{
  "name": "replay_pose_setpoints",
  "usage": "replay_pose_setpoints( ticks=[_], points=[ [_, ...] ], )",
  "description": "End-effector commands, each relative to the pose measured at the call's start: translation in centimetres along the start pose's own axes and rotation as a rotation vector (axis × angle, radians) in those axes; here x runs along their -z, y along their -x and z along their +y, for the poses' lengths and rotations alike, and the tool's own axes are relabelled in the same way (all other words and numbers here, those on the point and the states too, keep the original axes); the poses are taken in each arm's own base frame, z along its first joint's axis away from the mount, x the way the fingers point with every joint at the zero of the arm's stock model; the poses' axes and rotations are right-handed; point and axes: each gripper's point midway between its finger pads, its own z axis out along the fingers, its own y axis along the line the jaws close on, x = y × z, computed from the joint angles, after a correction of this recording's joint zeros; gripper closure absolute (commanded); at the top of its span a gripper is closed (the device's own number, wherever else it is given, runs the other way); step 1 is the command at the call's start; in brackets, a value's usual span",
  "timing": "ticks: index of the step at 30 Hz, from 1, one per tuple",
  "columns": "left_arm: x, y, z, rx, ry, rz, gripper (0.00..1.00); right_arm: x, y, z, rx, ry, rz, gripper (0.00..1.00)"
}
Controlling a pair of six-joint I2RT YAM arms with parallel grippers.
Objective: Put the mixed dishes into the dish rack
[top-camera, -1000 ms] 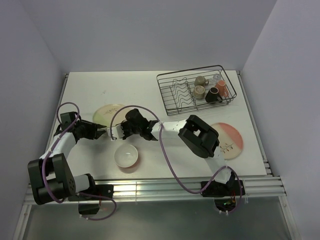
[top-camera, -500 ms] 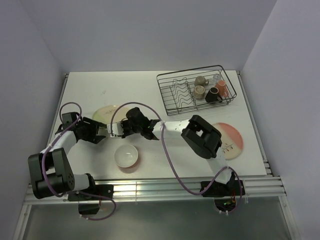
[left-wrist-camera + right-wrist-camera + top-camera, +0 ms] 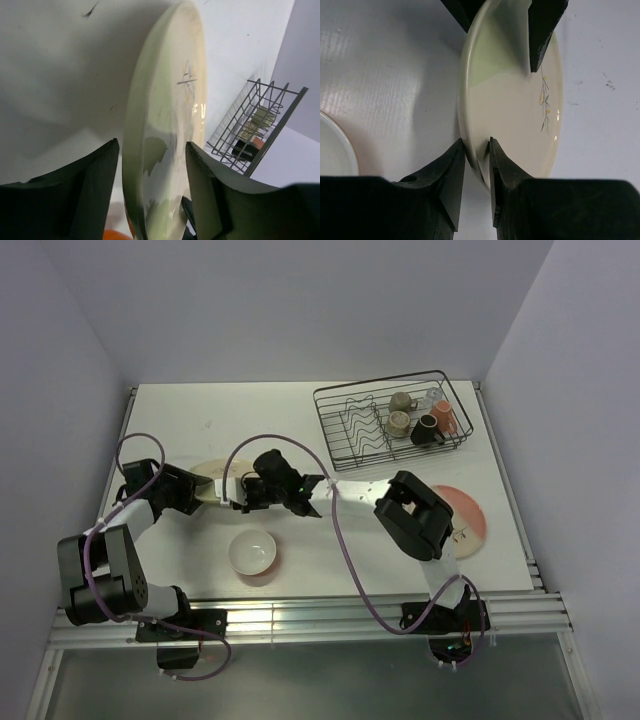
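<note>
The cream plate (image 3: 213, 476) with a sprig drawing is tipped up on edge left of centre. My right gripper (image 3: 236, 496) is shut on its rim (image 3: 477, 159), one finger on each face of the plate (image 3: 515, 100). My left gripper (image 3: 196, 490) is open at the opposite edge; its jaws straddle the plate (image 3: 170, 125) with a gap on both sides (image 3: 152, 200). The white bowl (image 3: 251, 553) sits near the front. The cream-and-pink plate (image 3: 466, 523) lies at the right, partly under the right arm. The dish rack (image 3: 392, 420) holds olive cups (image 3: 400, 411), a pink mug (image 3: 444, 417), a dark cup and a clear glass.
The rack's wavy dividers (image 3: 360, 425) fill its left half, and the rack (image 3: 250, 130) shows far off in the left wrist view. The bowl's rim (image 3: 332, 150) lies just in front of my right gripper. Walls enclose the table on three sides.
My left gripper's jaws have opened off the cream plate's rim. The right gripper has kept its hold, and it has risen a little.
</note>
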Motion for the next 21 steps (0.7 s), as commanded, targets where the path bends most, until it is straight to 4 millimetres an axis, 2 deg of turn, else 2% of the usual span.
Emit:
replay_pose_setpoints(
  ticks=[1,3,4,6,7,9,10,11,14,15,17,18,20,21],
  points=[
    [0.2,1.3,-2.0,-0.067,-0.097,-0.074,0.40,1.3,3.8,0.6,-0.130,0.068,-0.088,0.98],
    [0.4,1.5,-2.3,-0.067,-0.111,-0.087,0.46,1.3,3.9,0.8,-0.148,0.081,-0.092,0.98],
    [0.5,1.5,-2.6,-0.068,-0.127,-0.092,0.57,1.2,4.2,0.8,-0.162,0.083,-0.095,0.98],
    [0.8,1.4,-3.1,-0.068,-0.150,-0.093,0.70,1.2,4.3,0.8,-0.176,0.089,-0.099,0.97],
    [0.9,1.4,-3.4,-0.071,-0.163,-0.095,0.85,1.1,4.2,0.9,-0.190,0.092,-0.095,0.97],
    [1.4,1.5,-3.9,-0.080,-0.176,-0.104,0.92,1.0,4.1,0.7,-0.203,0.085,-0.091,0.96],
    [1.7,1.6,-4.2,-0.093,-0.182,-0.109,1.00,0.9,4.0,0.8,-0.215,0.088,-0.088,0.95],
    [2.1,1.6,-4.5,-0.101,-0.185,-0.113,1.00,0.8,3.9,0.7,-0.223,0.088,-0.086,0.93],
    [3.2,1.9,-5.9,-0.152,-0.211,-0.139,1.00,0.9,3.9,0.4,-0.246,0.091,-0.084,0.78],
    [3.5,1.9,-6.1,-0.167,-0.212,-0.140,1.00,1.0,3.8,0.3,-0.253,0.090,-0.083,0.65],
    [4.7,2.1,-7.6,-0.234,-0.257,-0.165,1.00,1.6,4.4,-0.1,-0.259,0.093,-0.103,0.52],
    [5.2,2.3,-8.4,-0.274,-0.271,-0.179,1.00,1.9,4.7,-0.3,-0.267,0.093,-0.111,0.39],
    [6.2,2.6,-9.7,-0.331,-0.299,-0.202,1.00,3.2,5.9,-1.3,-0.282,0.099,-0.151,0.30],
    [6.7,2.9,-10.3,-0.384,-0.300,-0.214,1.00,3.9,6.5,-1.8,-0.311,0.108,-0.158,0.20]
  ],
)
